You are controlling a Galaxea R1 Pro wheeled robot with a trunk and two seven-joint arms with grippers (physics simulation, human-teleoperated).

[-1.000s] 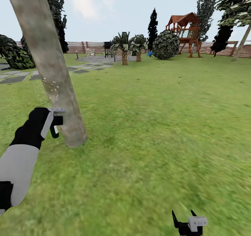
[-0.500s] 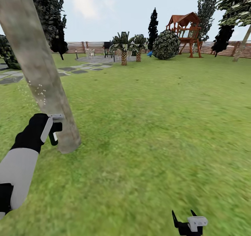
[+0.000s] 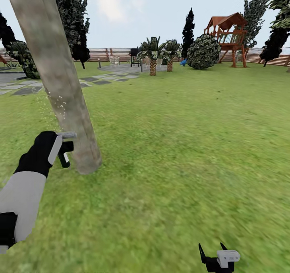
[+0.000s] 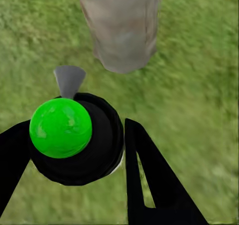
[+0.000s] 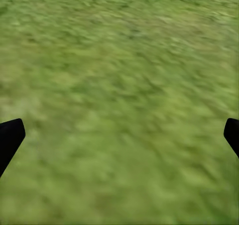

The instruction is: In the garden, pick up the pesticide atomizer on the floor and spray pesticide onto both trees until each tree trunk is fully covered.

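I am mid-spray on this tree: my left tool (image 3: pixel 64 154) pinches the dark, grey-nozzled pesticide atomizer (image 4: pixel 74 135) just beside the thick pale grey-beige trunk (image 3: pixel 60 87), fine white droplets (image 3: pixel 56 103) flecking the bark, so next I judge the nozzle must sweep along bare bark, while my right tool (image 3: pixel 214 252) hangs spread over grass.

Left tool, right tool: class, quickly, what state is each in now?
Left tool: shut on the pesticide atomizer, nozzle toward the tree trunk.
Right tool: open, empty, over grass.
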